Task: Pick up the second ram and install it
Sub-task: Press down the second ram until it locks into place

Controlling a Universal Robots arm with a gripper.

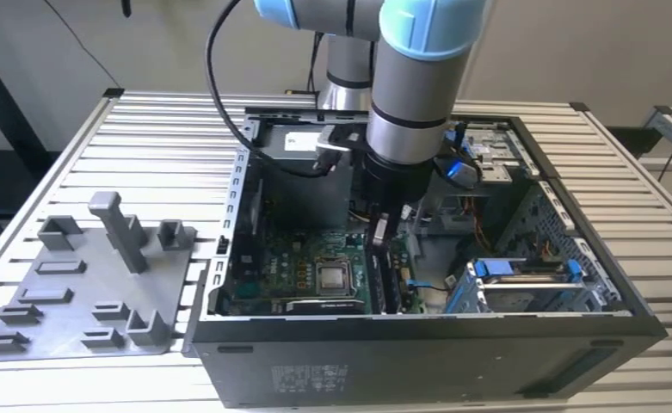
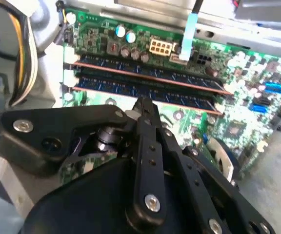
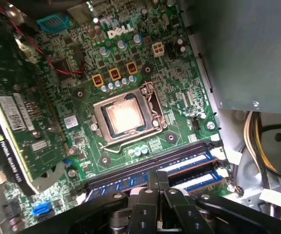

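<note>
A slatted metal table point(image 1: 140, 129) fills the frame. An open computer case point(image 1: 428, 361) sits centre-right on it. A grey tray point(image 1: 83, 301) lies at lower left.

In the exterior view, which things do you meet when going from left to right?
Grey plastic tray → green motherboard inside the computer case → gripper over the RAM slots → blue drive bracket.

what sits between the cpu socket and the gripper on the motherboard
In the first wrist view, the long memory slots with seated blue memory sticks lie between the CPU socket and the gripper.
</note>
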